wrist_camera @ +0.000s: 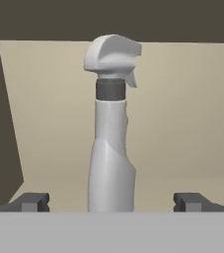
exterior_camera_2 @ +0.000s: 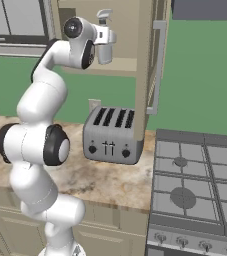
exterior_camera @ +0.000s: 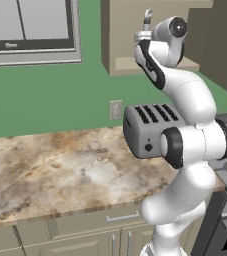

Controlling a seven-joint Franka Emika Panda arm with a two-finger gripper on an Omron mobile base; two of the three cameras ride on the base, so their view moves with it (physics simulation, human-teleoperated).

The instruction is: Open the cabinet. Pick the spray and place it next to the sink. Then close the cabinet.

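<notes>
Arm raised high; pincer (wrist_camera: 111, 202) level, fingers spread wide.

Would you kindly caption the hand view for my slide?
Open end effector straddling the upright spray inside the cabinet.

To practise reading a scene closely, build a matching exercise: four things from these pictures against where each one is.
Things:
1. spray
2. toaster
3. cabinet door
4. stove

Places:
A. swung open above the toaster
B. right of the counter
C. upright on the cabinet shelf, between the open fingers
D. on the marbled counter

Pairs: 1-C, 2-D, 3-A, 4-B
</notes>
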